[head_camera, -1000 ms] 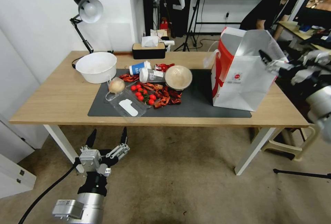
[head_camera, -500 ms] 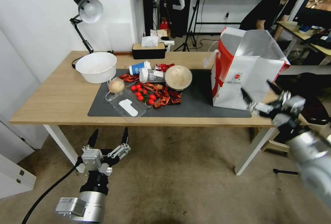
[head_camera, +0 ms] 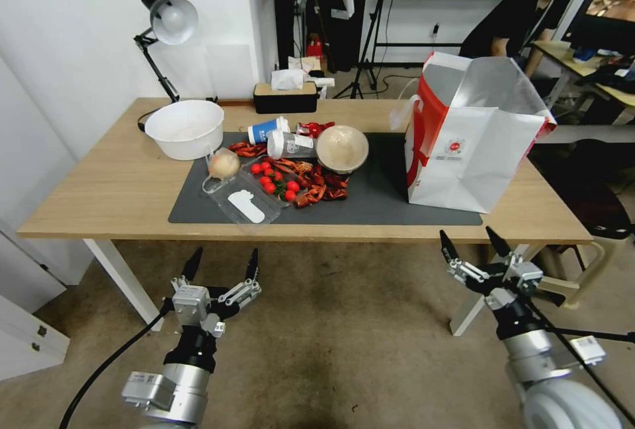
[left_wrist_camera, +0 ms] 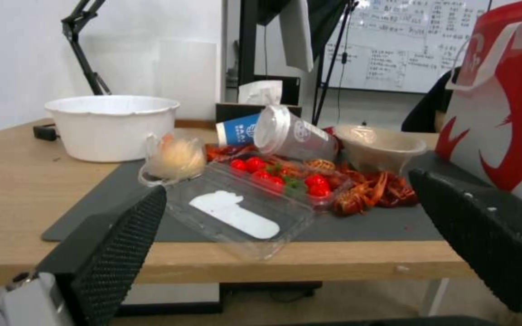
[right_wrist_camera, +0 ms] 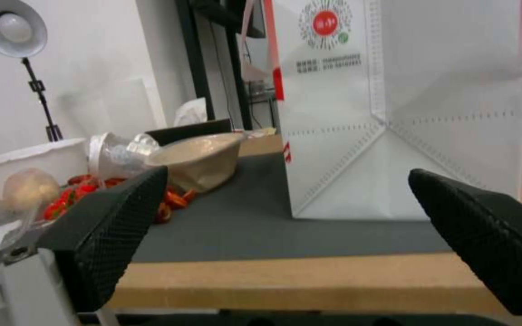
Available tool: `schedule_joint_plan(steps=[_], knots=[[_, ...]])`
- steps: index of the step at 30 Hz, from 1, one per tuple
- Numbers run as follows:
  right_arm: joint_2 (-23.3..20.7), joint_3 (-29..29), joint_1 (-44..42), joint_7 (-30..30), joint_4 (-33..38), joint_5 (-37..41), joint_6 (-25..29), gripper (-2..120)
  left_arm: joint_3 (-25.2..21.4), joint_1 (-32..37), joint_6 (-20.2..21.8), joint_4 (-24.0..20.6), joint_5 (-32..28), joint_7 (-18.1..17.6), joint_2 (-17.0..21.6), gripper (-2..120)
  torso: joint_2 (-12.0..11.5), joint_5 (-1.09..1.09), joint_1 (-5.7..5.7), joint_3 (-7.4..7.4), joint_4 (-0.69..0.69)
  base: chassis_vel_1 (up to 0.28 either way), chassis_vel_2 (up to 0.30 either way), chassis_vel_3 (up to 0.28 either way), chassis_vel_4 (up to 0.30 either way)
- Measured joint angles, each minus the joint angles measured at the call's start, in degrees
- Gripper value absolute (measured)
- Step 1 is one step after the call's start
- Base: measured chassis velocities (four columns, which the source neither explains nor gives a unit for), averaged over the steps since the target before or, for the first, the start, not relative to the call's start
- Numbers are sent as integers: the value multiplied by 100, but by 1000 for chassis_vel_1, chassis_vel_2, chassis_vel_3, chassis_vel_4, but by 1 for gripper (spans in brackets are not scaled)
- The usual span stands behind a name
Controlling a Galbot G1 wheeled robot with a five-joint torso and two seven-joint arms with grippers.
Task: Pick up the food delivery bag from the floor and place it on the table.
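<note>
standing upright on the table [head_camera: 99, 204], the food delivery bag [head_camera: 473, 145]; both pincers wide, empty.

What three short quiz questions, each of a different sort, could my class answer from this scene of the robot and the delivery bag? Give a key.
1. True or false: the food delivery bag stands upright on the table.
2. Which lies beside the cherry tomatoes? A) crayfish B) bananas C) bread
3. Fill in: the right gripper hangs below the table edge with its fingers ____.

Key: 1 true; 2 A; 3 open. The left gripper is likewise open.
</note>
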Motion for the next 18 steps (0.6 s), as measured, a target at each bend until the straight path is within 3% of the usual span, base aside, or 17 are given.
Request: schedule_joint_plan(steps=[18], knots=[[183,-47,-153,101,-112,-65,-107,100,-130,-140,-20,231,109,-7,67,100,0,0,0,0,-1,0,0,0,0]])
